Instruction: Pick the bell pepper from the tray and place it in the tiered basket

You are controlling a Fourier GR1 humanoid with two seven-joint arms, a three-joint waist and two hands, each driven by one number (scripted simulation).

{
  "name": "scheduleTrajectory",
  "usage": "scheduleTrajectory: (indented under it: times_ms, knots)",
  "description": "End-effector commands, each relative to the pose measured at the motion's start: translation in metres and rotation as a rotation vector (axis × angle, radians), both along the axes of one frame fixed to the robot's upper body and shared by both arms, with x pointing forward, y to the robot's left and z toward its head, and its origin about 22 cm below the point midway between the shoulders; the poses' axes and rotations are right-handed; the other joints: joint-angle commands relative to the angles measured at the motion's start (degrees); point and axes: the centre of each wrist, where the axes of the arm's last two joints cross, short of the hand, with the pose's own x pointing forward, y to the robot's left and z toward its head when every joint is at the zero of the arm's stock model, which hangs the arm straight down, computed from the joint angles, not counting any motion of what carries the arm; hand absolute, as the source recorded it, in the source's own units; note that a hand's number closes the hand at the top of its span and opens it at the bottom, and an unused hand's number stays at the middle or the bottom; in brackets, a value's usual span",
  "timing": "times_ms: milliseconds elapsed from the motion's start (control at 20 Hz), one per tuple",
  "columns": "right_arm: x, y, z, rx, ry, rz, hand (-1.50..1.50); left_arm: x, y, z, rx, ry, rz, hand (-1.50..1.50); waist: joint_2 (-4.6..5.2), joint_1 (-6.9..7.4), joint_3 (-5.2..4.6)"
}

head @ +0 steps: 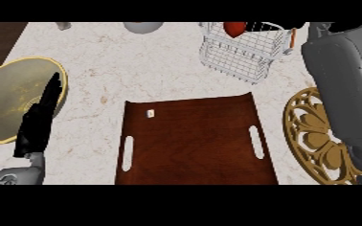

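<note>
Our left hand (39, 117) rests at the left edge, fingers straight and pressed together, over a round gold plate (21, 84). The brown wooden tray (191, 141) holds no pepper now. The red bell pepper (234, 28) sits in the white wire tiered basket (237, 52), far right. Our right hand is hidden above it; we cannot tell its fingers. Pulling back, our grey right arm (336, 76) could bump the basket's rim. The tray side has more room.

I see a dark, smooth wooden tray (191, 141) on a pale marble-look counter (106, 62), a white wire basket (240, 52), and what seems a matt brass trivet (311, 134).
</note>
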Motion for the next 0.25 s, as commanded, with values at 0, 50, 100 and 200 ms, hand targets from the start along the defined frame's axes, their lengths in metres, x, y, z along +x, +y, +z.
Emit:
scheduleTrajectory:
  times_ms: [0,50,100,200]
  knots:
    - [-0.040,-0.015,-0.002,0.081,0.013,-0.032,-1.50,-0.006,0.008,-0.001,0.010,0.013,0.023,0.00,-0.23,-1.20,-0.01]
    - [-0.049,-0.006,-0.014,0.091,0.019,-0.010,-1.50,-0.001,0.009,-0.002,-0.007,0.005,0.033,0.00,-0.31,-2.04,-0.05]
    - [-0.061,-0.019,-0.009,0.101,-0.019,-0.016,-1.50,-0.003,0.013,0.007,0.007,-0.009,0.030,0.00,-0.24,-1.41,0.01]
    - [-0.086,-0.031,-0.016,0.093,-0.052,-0.002,-1.50,-0.004,0.012,0.002,0.002,0.002,0.039,0.00,-0.23,-2.33,0.02]
